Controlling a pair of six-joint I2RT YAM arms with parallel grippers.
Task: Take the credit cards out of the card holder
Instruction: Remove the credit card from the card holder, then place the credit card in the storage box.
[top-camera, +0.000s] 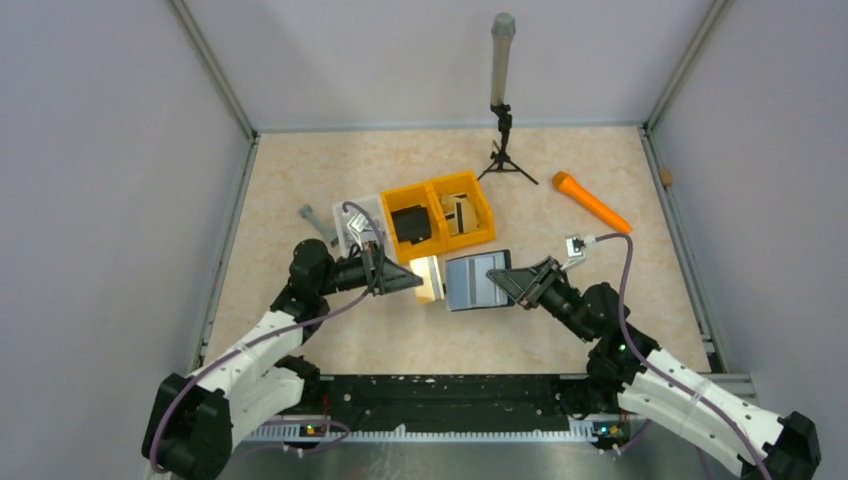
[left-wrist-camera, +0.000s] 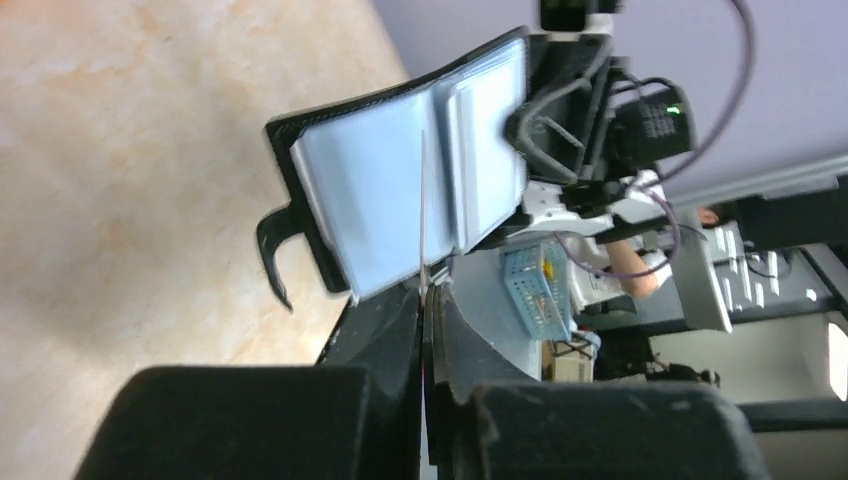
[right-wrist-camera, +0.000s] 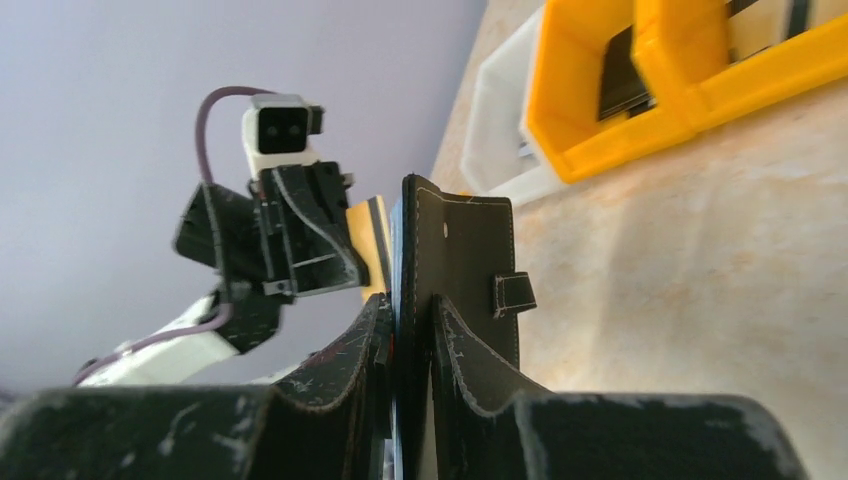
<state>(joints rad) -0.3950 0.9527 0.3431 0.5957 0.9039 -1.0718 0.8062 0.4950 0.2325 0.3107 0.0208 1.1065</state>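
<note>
- The table (top-camera: 327, 332) is the biggest thing. Both arms reach over its middle so they can work on one thing together.
- The orange bins (top-camera: 478, 238) sit just behind that spot. One side has a black block in it and the other has striped cards, so I think pulled-out cards go there.
- The card holder (top-camera: 468, 285) is over the middle of the table, spread open. Its pale blue inside faces the left arm. The right claw (top-camera: 500, 278) pinches one side of it tight, to hold it steady while a card is pulled.
- The credit card (top-camera: 428, 280) is just beside the holder's left edge. The left claw (top-camera: 412, 278) is pressed together on it. I cannot tell if its far end sits in a slot.
- The little strap (left-wrist-camera: 272, 250) hangs loose, so the holder can lie open.
- No words or brand names can be read on anything.
</note>
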